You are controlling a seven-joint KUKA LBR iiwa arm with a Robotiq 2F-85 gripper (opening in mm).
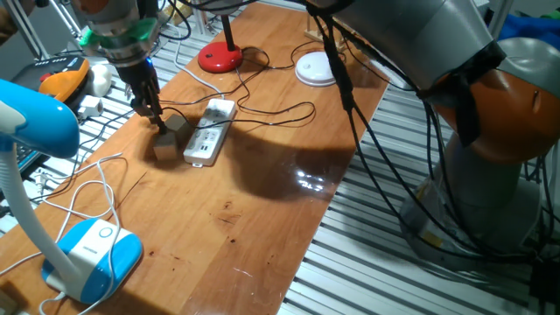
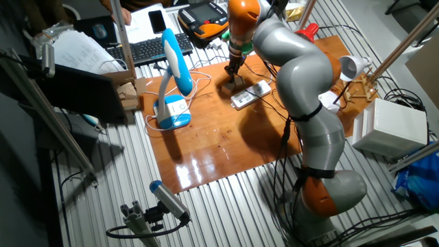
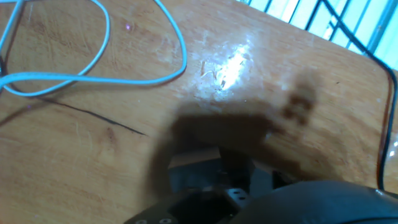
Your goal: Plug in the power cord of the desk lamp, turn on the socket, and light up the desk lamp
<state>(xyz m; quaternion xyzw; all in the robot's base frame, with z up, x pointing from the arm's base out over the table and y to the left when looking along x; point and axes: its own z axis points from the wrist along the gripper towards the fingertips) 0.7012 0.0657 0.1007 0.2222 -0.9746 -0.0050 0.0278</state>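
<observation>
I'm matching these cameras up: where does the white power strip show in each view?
One fixed view: power strip left of centre, just right of the gripper.
Other fixed view: upper middle, beside the gripper.
Hand view: not identifiable; blurred.
Shared landmark: blue lamp.

Long white rectangular power strip (image 1: 208,133) lying flat mid-table, thin black lamp cord (image 1: 278,112) looping at its 2 o'clock, plug seemingly unplugged.

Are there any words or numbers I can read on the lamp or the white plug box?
None can be read.
Blue lamp base: a faint grey mark, too small to read.
Socket: small markings, too blurred to read.
Hand view: no writing shows.
</observation>
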